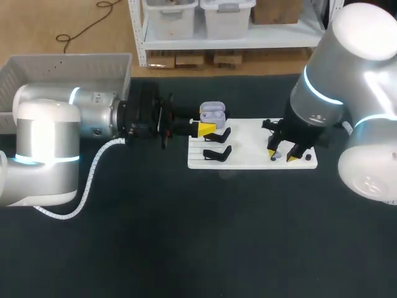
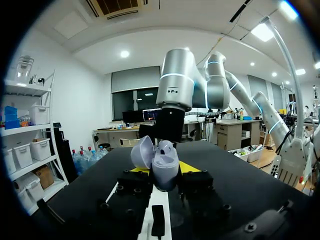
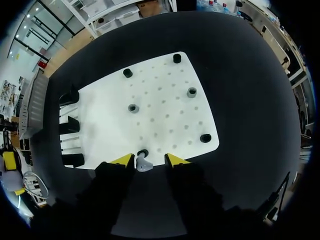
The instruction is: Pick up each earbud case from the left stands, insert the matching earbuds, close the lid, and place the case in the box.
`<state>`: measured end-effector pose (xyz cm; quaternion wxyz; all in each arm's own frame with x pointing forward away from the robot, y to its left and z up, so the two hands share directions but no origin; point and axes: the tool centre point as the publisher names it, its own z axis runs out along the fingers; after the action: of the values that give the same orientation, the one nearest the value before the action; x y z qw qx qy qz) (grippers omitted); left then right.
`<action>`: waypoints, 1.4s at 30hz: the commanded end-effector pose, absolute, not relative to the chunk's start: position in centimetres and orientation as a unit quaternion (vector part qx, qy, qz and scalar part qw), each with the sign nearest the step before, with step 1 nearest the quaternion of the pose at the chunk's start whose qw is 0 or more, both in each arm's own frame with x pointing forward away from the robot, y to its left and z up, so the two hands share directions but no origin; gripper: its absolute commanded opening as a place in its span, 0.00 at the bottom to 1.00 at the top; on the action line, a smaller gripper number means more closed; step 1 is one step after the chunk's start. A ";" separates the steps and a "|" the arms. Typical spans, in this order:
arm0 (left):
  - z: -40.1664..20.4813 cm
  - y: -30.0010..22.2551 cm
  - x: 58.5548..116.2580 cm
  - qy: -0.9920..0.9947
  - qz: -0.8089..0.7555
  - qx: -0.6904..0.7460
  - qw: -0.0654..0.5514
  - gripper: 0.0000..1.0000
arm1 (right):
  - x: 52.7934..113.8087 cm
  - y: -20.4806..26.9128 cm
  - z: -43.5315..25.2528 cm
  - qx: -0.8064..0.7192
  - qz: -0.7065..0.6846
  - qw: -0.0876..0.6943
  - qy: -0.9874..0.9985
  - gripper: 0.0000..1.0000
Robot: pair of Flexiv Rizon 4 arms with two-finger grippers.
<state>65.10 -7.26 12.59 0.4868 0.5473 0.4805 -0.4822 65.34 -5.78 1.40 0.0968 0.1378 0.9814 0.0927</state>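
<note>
Nearest, on the dark surface (image 1: 186, 248), lay one white board (image 1: 248, 131). The right gripper (image 3: 150, 160) hung over the board's near edge with its fingers spread. One grey earbud (image 3: 144, 164) lay on the board between them, close to one tip and clear of the other, so it was not gripped. It was too small to judge which way it pointed. One black stud (image 3: 143, 152) stood just beyond it.

The right wrist view showed four black studs in all and two grey studs (image 3: 133, 108) on the board. Three black stands (image 3: 70, 123) were in a row at its left end.

Farther back, the left gripper (image 2: 164, 172) reached in level over the far left stand. Its fingers were pinched on one lilac case (image 2: 166, 170), one to each side. The case was upright, long axis vertical and mouth upward, with its lid (image 2: 142, 152) swung open and leaning aside.

Farthest, one pale box (image 1: 62, 65) sat at the surface's far left corner.
</note>
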 end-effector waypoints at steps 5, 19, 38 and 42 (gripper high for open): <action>12.5 -7.2 65.0 0.481 -0.481 0.546 0.489 0.00 | 65.4 -5.4 1.0 0.134 0.095 0.093 0.982 0.35; 12.5 -7.2 65.0 0.481 -0.481 0.546 0.489 0.00 | 65.6 -5.1 1.0 0.131 0.092 0.088 0.983 0.22; 12.5 -7.2 65.0 0.481 -0.481 0.546 0.489 0.00 | 65.8 -5.3 1.3 0.129 0.088 0.090 0.984 0.28; 12.5 -7.2 65.0 0.481 -0.481 0.546 0.489 0.00 | 65.9 -5.3 1.3 0.129 0.087 0.089 0.984 0.26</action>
<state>65.10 -7.26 12.59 0.4868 0.5473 0.4805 -0.4822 65.89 -5.26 1.22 0.0887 0.1289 0.9837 0.0882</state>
